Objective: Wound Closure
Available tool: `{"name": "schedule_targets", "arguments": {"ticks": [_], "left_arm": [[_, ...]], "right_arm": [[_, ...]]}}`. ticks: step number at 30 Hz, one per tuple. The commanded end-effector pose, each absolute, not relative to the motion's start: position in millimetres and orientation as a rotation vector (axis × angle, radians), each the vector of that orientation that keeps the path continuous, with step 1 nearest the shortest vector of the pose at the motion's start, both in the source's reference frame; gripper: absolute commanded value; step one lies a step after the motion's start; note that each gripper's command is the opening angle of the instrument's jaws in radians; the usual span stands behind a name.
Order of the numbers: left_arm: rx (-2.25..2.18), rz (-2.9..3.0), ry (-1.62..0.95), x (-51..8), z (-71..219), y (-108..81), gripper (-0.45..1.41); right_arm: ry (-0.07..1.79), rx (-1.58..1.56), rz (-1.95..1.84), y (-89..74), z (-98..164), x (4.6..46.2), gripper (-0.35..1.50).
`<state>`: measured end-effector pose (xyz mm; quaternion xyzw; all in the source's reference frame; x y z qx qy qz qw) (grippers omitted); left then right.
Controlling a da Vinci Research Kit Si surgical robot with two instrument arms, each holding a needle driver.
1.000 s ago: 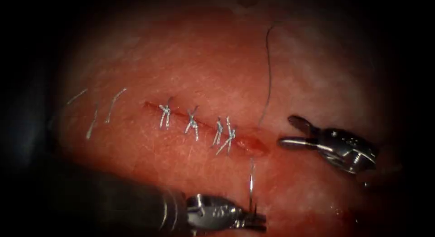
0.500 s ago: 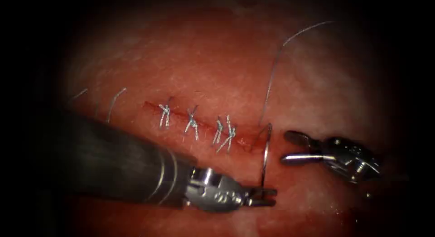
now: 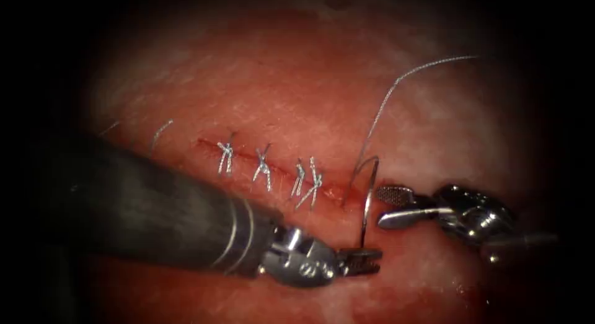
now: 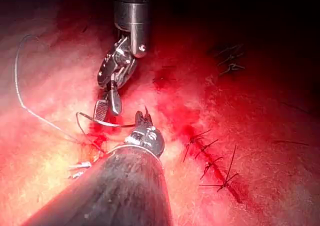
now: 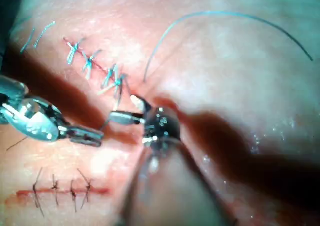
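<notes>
In the endoscope view we see the left claw (image 3: pixel 365 259) clamped on the needle (image 3: pixel 367 200) near one end; the needle arches free above the tissue (image 3: pixel 279 82) at the cut's (image 3: pixel 273 166) right end, thread (image 3: pixel 396 85) trailing upward. The right claw (image 3: pixel 387 206) stands apart, empty, just right of the needle.

In the left wrist view we see the right claw (image 4: pixel 107 106) just beside the needle (image 4: pixel 100 122).

In the right wrist view we see the left claw (image 5: pixel 92 136) near the right claw (image 5: pixel 127 108).

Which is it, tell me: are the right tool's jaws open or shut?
Open. The right tool shows two jaws spread apart beside the needle, gripping nothing.
</notes>
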<state>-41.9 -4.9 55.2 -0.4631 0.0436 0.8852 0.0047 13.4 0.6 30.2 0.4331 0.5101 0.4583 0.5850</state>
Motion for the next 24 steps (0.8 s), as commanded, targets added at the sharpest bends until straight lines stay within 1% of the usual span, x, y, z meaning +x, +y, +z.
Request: {"name": "schedule_targets", "arguments": {"ticks": [1, 10, 11, 14, 17, 19, 21, 24], "left_arm": [[-1.45, 2.771, 0.127, -42.3, 55.7, -6.1, -0.45], [-1.45, 2.776, 0.133, -42.4, 55.7, -6.1, -0.45], [-1.45, 2.776, 0.133, -42.4, 55.7, -6.1, -0.45], [-1.45, 2.776, 0.133, -42.4, 55.7, -6.1, -0.45], [-1.449, 2.776, 0.134, -42.5, 55.7, -6.2, -0.45], [-1.448, 2.776, 0.134, -42.5, 55.7, -6.2, -0.45], [-1.449, 2.776, 0.134, -42.5, 55.7, -6.2, -0.45], [-1.448, 2.776, 0.134, -42.5, 55.7, -6.2, -0.45]], "right_arm": [[1.193, 1.027, 1.09, -0.4, 30.8, 14.3, 0.88], [1.205, 1.059, 1.166, -0.4, 31.3, 16.1, 0.86], [1.21, 1.062, 1.173, -0.4, 31.3, 16.4, 0.81], [1.212, 1.065, 1.188, -0.5, 31.4, 16.8, 0.76], [1.22, 1.053, 1.201, -0.4, 31.4, 17.1, 0.66], [1.22, 1.05, 1.204, -0.4, 31.4, 17.1, 0.51], [1.219, 1.051, 1.203, -0.4, 31.4, 17.0, -0.35], [1.225, 1.022, 1.222, -0.5, 31.4, 16.7, -0.35]]}}
